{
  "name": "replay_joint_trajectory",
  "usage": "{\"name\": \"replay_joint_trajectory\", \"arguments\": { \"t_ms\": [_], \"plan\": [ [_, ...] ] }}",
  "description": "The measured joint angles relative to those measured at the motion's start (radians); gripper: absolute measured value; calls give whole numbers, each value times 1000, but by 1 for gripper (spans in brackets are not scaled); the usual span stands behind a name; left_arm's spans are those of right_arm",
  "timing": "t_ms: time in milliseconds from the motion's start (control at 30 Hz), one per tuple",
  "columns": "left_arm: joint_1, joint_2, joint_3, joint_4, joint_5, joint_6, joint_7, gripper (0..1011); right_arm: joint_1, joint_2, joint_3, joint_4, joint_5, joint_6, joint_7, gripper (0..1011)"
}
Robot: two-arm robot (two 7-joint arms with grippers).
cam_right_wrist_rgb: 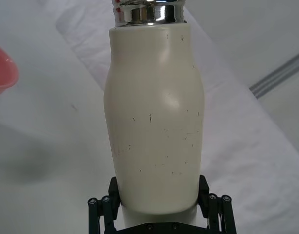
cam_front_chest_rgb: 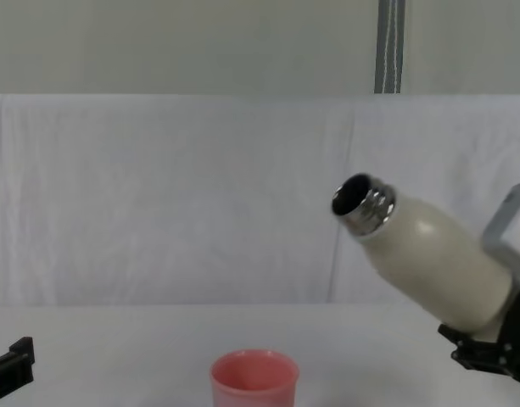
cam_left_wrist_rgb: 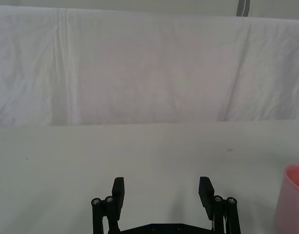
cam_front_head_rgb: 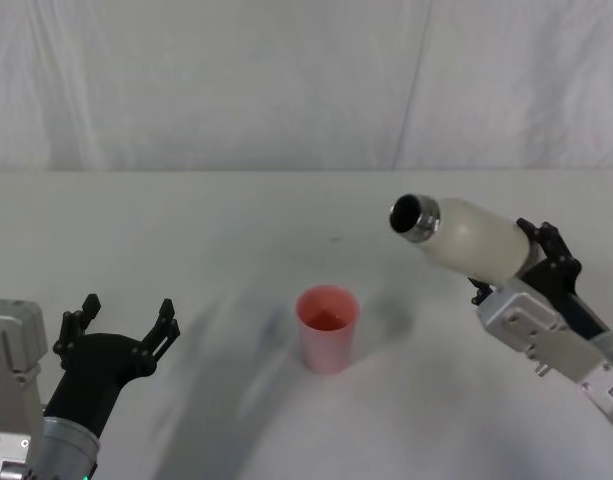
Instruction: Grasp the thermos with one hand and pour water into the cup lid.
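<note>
The right gripper (cam_front_head_rgb: pixel 506 272) is clamped on the lower body of the tall cream-white matte thermos (cam_front_head_rgb: pixel 469 236), its jaws pressed against both sides near the base, as the right wrist view shows (cam_right_wrist_rgb: pixel 159 204). The thermos is held in the air and tilted, its shiny threaded steel neck (cam_front_chest_rgb: pixel 364 206) pointing up toward ten o'clock in the chest view, mouth open and above the level of its base. The small salmon-pink plastic cup lid (cam_front_head_rgb: pixel 327 327) stands upright on the white-covered table (cam_front_head_rgb: pixel 216 230), well apart from the thermos mouth, toward seven o'clock of it in the head view.

The step in hand looks like drawing the thermos back from the cup lid and righting it. To pour well, I would bring the neck directly above the pink rim first, then roll the wrist slowly so the stream starts thin and lands inside; tipping from here would probably spill short of the cup.

The left gripper (cam_front_head_rgb: pixel 122 325) rests low at nine o'clock of the cup lid, jaws spread wide and empty. The table between cup lid and thermos is bare, so the path is free, with the far cloth edge well behind
</note>
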Motion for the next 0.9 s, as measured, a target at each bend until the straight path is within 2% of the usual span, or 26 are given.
{"name": "replay_joint_trajectory", "arguments": {
  "t_ms": [167, 400, 500, 600, 633, 800, 867, 900],
  "plan": [
    [0, 0, 0, 0, 0, 0, 0, 1001, -28, -5, 32, -23, 50, -4, 13, 950],
    [0, 0, 0, 0, 0, 0, 0, 1001, -63, -16, 76, -42, 145, -26, 41, 950],
    [0, 0, 0, 0, 0, 0, 0, 1001, -73, -24, 95, -46, 196, -36, 57, 950],
    [0, 0, 0, 0, 0, 0, 0, 1001, -82, -32, 113, -49, 261, -47, 83, 950],
    [0, 0, 0, 0, 0, 0, 0, 1001, -85, -35, 122, -50, 297, -53, 98, 950],
    [0, 0, 0, 0, 0, 0, 0, 1001, -92, -41, 139, -50, 376, -63, 128, 950],
    [0, 0, 0, 0, 0, 0, 0, 1001, -96, -45, 148, -50, 428, -66, 146, 950],
    [0, 0, 0, 0, 0, 0, 0, 1001, -96, -45, 148, -50, 428, -66, 146, 950]
  ]
}}
